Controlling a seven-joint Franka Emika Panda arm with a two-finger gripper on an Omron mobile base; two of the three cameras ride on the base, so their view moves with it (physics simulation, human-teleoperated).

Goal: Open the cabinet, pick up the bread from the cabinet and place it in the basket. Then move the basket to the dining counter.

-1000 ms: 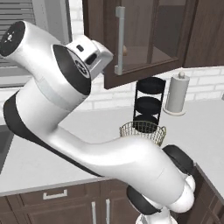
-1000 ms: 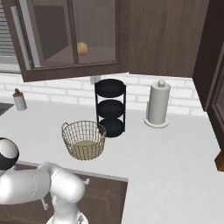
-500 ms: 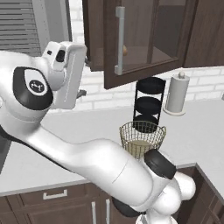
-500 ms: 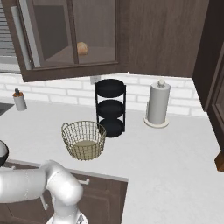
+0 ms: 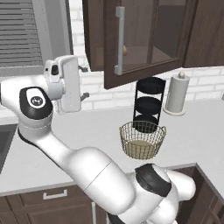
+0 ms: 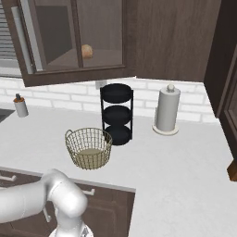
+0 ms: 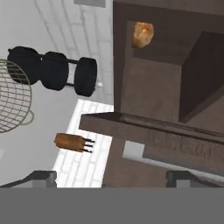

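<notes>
The dark cabinet (image 5: 148, 26) hangs over the worktop with its left glass door (image 5: 131, 65) swung out; the silver handle (image 5: 119, 39) is on that door. The bread (image 6: 86, 51) lies on the shelf inside, also seen as bread (image 7: 143, 34) and bread (image 5: 125, 50). Below stands the wire basket (image 5: 142, 140), basket (image 6: 89, 148), holding nothing. My gripper (image 5: 84, 82) is left of the door, apart from it, open and holding nothing. In the hand view the gripper (image 7: 111, 179) faces the cabinet's underside and opening. The dining counter is out of view.
A black three-tier stand (image 5: 148, 105) is right behind the basket, and a paper towel roll (image 5: 177, 94) stands further right. A small soap bottle (image 6: 19, 105) sits at the wall to the left. The sink edge (image 5: 4, 135) is at far left.
The arm has swung left; my hand has moved left and a little down, away from the door. The door, bread and basket have not moved.
</notes>
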